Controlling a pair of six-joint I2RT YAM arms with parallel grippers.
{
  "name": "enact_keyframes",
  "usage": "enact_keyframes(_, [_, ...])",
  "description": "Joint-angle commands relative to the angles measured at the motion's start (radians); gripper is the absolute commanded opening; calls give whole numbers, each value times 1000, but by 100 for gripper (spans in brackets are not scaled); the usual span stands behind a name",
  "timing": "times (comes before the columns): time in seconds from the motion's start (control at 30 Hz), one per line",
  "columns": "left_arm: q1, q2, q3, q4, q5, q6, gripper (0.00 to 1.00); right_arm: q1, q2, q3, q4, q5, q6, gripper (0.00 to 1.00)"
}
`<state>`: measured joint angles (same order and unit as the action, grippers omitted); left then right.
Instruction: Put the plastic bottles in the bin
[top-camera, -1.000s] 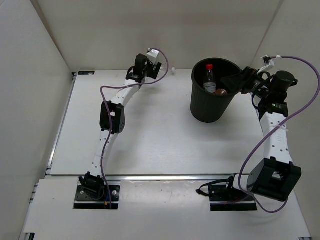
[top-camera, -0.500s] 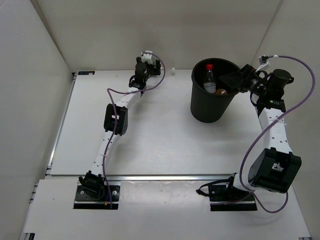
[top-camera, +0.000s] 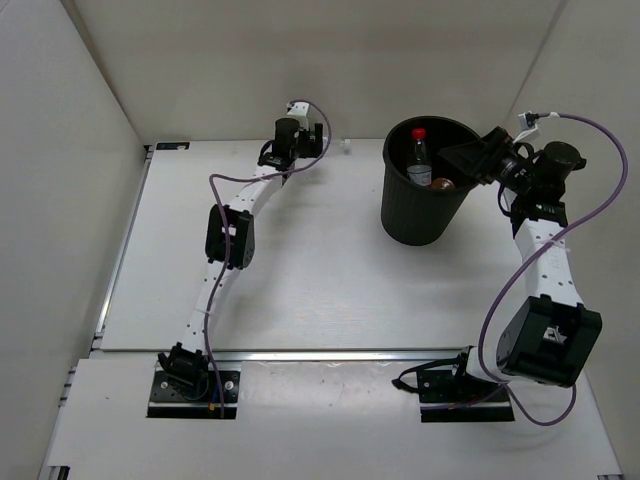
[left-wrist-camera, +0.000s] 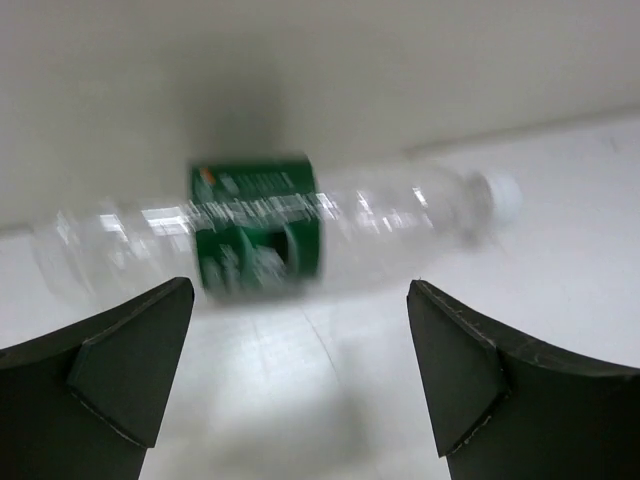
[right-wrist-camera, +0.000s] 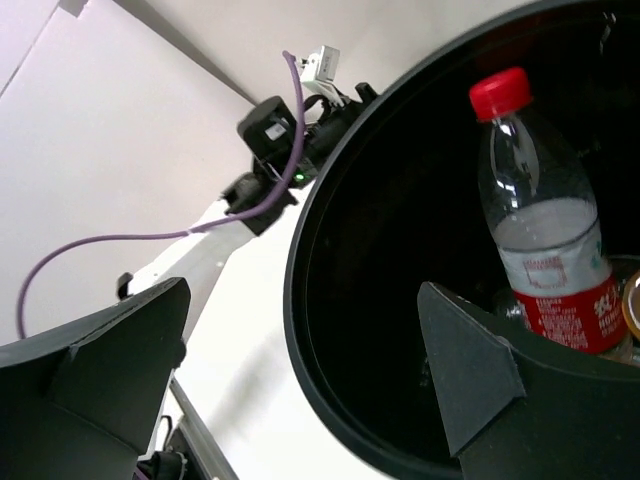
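A clear plastic bottle with a green label lies on its side against the back wall, its white cap to the right. My left gripper is open just in front of it, without touching it. The black bin stands at the back right. Inside it leans a clear bottle with a red cap and red label, beside an orange bottle. My right gripper hangs open over the bin's right rim with nothing between its fingers.
White walls close the table at the back and on both sides. The left arm stretches along the left half toward the back wall. A purple cable loops around the right arm. A metal rail runs along the near edge.
The left wrist has turned and shifted slightly right along the back wall toward the green-label bottle. The right gripper has stayed nearly in place at the bin's rim.
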<state>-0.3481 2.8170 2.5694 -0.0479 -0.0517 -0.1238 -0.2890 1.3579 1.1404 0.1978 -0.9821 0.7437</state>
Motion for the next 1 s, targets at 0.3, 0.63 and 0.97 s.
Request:
enact_keyframes(0.3, [26,-286,-76,-341,58,-43,99,-22,-161,-88,77,16,28,95])
enact_keyframes(0.63, [73,-88,48,23,70,-298,99,-32,-128,-71,35,53,16,95])
enact_keyframes(0.97, [112,58,15,302,-10,-585,99,-9,-53,5,5,88,22,94])
